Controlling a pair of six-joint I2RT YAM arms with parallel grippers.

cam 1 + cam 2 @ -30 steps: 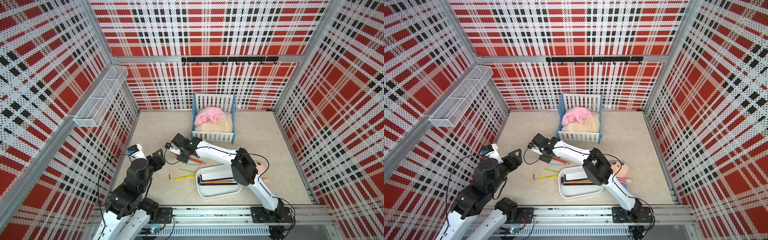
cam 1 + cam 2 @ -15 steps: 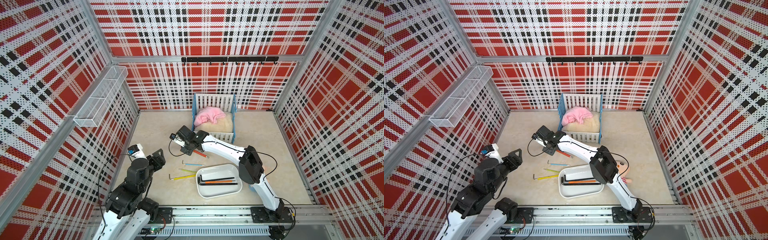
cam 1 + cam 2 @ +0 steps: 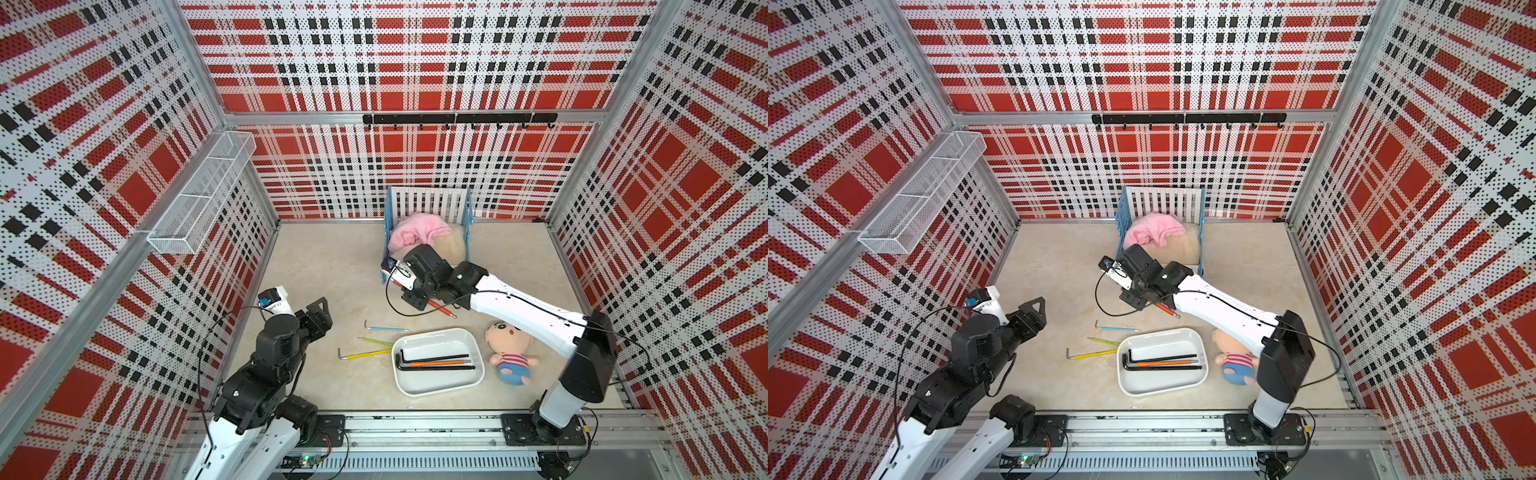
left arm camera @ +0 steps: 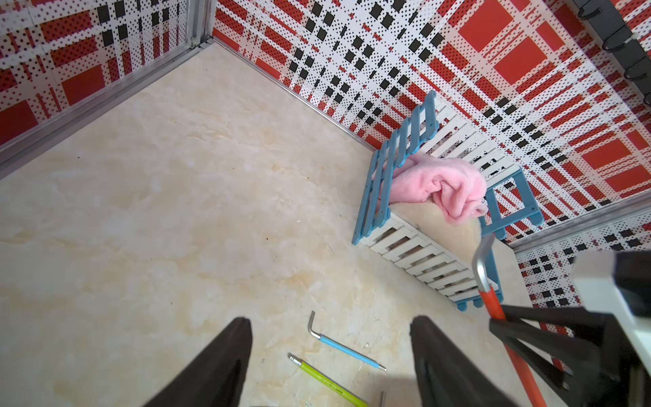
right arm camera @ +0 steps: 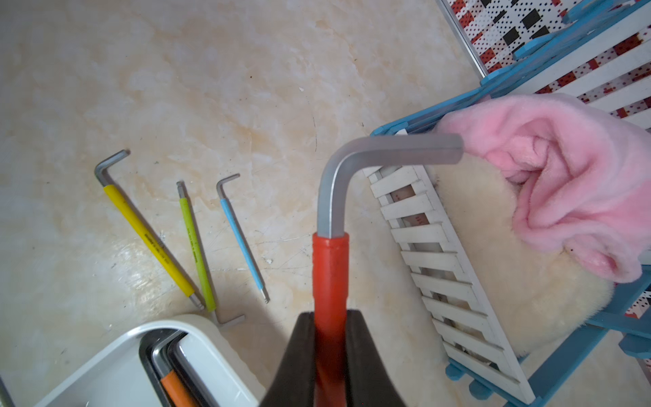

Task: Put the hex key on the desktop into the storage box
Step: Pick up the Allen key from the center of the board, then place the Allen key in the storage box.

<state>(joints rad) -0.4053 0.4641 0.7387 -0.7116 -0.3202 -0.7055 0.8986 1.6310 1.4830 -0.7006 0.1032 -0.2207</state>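
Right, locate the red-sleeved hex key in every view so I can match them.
In a top view: red hex key, mid-frame, beyond the storage box.
In a top view: same key, near centre.
Left wrist: right edge, bent end up.
Right wrist: centre, clamped in the right gripper.
Shared landmark: blue-and-white crib.

Plaid perf. walls (image 3: 415,62), wire basket (image 3: 199,195), hook rail (image 3: 457,118)

Right arm (image 3: 519,307) outstretched, right fingers (image 5: 299,352) clamped on red hex key (image 5: 331,275); left fingers (image 4: 218,366) parted.
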